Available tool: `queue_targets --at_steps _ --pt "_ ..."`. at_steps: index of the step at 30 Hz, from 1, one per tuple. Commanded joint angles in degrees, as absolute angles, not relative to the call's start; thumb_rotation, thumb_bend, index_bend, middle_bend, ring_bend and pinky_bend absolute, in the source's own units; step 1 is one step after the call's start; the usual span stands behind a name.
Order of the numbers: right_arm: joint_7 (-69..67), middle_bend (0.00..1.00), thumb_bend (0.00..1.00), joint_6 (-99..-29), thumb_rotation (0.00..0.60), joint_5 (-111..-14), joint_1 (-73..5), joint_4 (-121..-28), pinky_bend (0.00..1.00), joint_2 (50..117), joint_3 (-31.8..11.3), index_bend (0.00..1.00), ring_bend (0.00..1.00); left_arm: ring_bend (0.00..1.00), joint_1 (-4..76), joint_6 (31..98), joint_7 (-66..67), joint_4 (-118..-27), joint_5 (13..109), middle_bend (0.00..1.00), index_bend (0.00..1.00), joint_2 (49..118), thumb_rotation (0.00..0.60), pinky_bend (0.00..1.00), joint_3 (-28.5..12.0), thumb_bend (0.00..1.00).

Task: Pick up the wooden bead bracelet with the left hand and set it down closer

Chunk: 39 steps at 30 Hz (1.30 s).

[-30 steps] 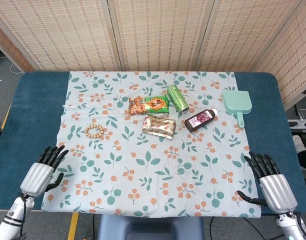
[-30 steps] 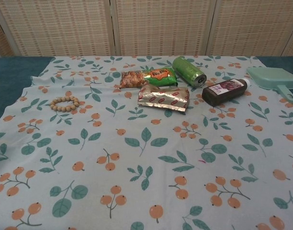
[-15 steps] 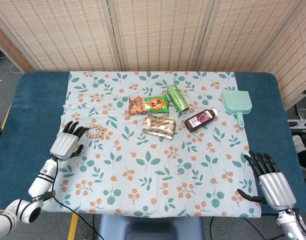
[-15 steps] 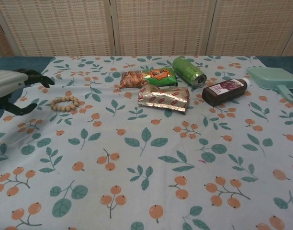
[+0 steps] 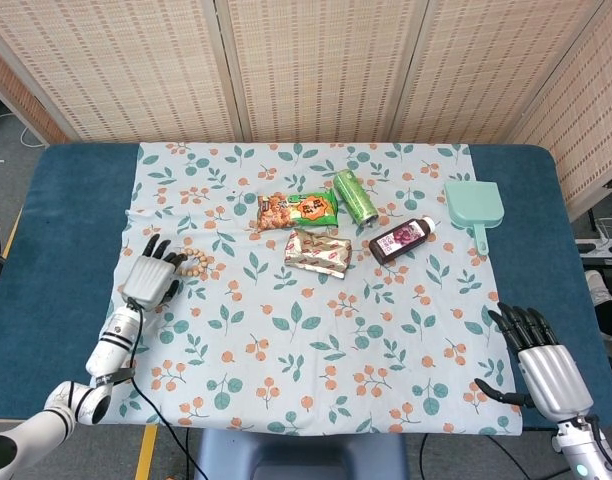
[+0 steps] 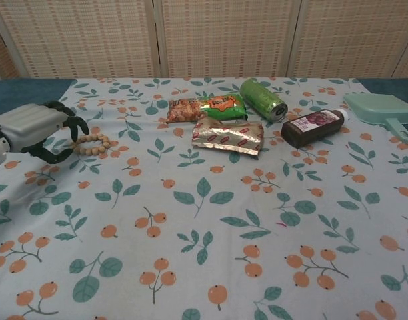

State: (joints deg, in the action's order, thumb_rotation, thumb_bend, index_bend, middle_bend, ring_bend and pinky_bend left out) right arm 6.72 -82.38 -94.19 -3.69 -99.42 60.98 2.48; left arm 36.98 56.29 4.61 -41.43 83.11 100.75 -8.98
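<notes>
The wooden bead bracelet (image 5: 194, 264) (image 6: 94, 144) lies flat on the floral cloth at the left. My left hand (image 5: 152, 276) (image 6: 35, 129) hovers over its left side, fingers spread and curved above the beads, holding nothing. Part of the ring is hidden under the fingers in the head view. My right hand (image 5: 544, 371) is held open above the table's near right corner, far from the bracelet; the chest view does not show it.
Behind and right of the bracelet lie an orange-green snack bag (image 5: 298, 210), a foil packet (image 5: 318, 252), a green can (image 5: 354, 196), a dark bottle (image 5: 401, 240) and a mint dustpan (image 5: 475, 208). The cloth's near half (image 5: 316, 370) carries nothing.
My left hand has travelled forward and right from the near left edge to the bracelet, its fingers now over the beads. The right hand and the bracelet have not moved.
</notes>
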Motion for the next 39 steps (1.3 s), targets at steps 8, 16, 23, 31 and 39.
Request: queue_targets --at_steps 8,16,23,31,39 --pt "6.25 0.00 0.15 -81.52 0.321 -93.87 -3.95 -99.85 0.00 60.53 2.77 0.00 0.00 0.12 39.10 57.10 9.95 -30.89 85.72 0.39 0.35 105.90 0.600 0.00 -5.35 0.48" --pt "5.96 0.00 0.15 -81.64 0.321 -94.04 -3.88 -100.05 0.00 60.26 2.93 0.00 0.00 0.13 39.53 55.92 9.18 -25.96 86.06 0.40 0.40 108.14 0.600 0.00 -3.92 0.49" --pt "5.86 0.00 0.15 -81.46 0.322 -94.11 -3.90 -100.20 0.00 60.11 3.11 0.00 0.00 0.13 39.94 55.11 8.57 -23.85 86.08 0.41 0.40 109.19 0.600 0.00 -3.48 0.49" --pt "5.30 0.00 0.15 -81.38 0.321 -94.30 -3.95 -100.43 0.00 59.75 3.28 0.00 0.00 0.16 40.97 50.19 10.18 -21.73 84.49 0.44 0.42 110.27 0.600 0.00 -3.77 0.49" --pt "4.81 0.00 0.15 -81.69 0.321 -94.71 -3.85 -100.50 0.00 59.52 3.44 0.00 0.00 0.18 42.67 46.64 13.93 -26.59 82.19 0.45 0.42 107.47 0.600 0.00 -5.35 0.49"
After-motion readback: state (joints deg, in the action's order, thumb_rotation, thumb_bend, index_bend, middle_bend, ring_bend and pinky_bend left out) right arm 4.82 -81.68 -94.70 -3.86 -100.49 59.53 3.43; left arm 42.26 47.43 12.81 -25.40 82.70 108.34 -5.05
